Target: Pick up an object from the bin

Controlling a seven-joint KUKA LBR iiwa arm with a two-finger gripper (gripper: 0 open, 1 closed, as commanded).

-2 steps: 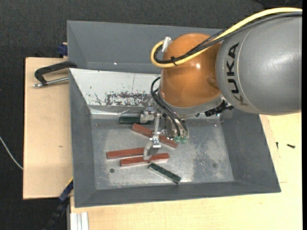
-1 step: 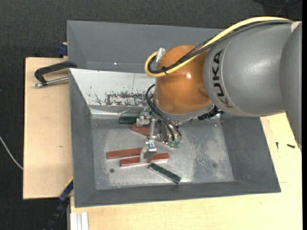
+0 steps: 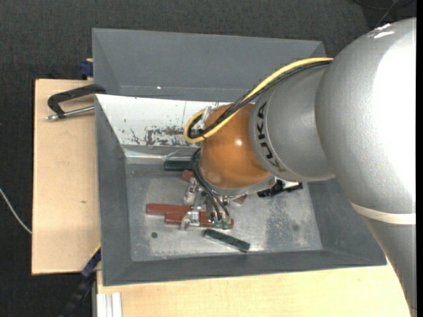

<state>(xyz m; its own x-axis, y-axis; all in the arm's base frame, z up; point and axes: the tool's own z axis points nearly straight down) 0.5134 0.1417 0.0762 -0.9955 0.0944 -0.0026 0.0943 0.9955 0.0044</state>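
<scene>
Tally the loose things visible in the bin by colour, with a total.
Reddish-brown: about 4, two overlapping flat pieces, left-centre, and two small bits beside the gripper.
Dark green: 2, a dark green bar at the front, a dark green block by the back wall.
Black: 1, a small black piece on the right.
Total: about 7 in sight; the arm may cover more.

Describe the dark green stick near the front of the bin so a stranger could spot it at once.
Find the front wall of the grey bin, at the picture's lower side. Just inside it, below the orange wrist cover, the dark green stick lies flat and slanted. Unlike the red-brown bars up-left of it, it is green and nearest that wall.
</scene>
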